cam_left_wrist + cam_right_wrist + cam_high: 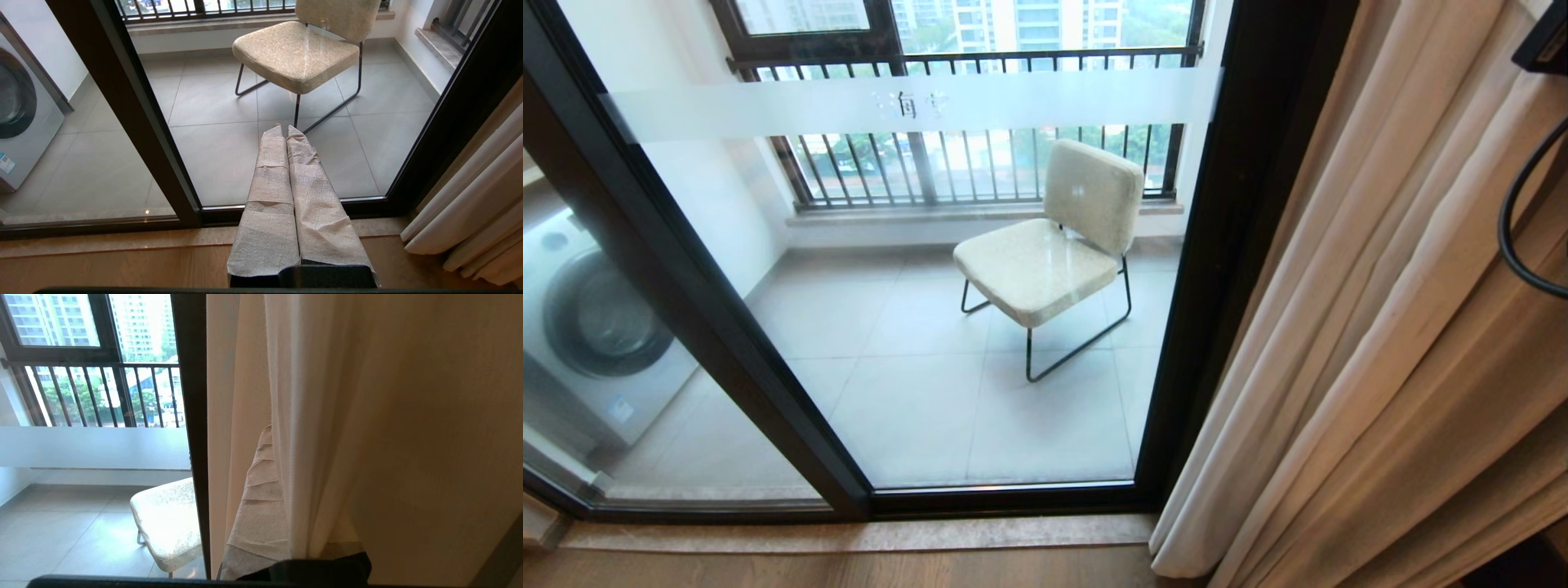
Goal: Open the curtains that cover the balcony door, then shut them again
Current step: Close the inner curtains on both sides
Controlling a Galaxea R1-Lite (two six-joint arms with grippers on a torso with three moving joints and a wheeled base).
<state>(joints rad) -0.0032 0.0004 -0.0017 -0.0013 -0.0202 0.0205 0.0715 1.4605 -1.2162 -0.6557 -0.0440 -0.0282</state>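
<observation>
Head view: the curtains (1380, 327) hang bunched at the right edge of the balcony door (1225, 245), its glass uncovered; left wrist view: the left gripper (284, 130) is closed, empty, facing the glass; right wrist view: the right gripper (269, 441) is pinched on a curtain fold.
</observation>
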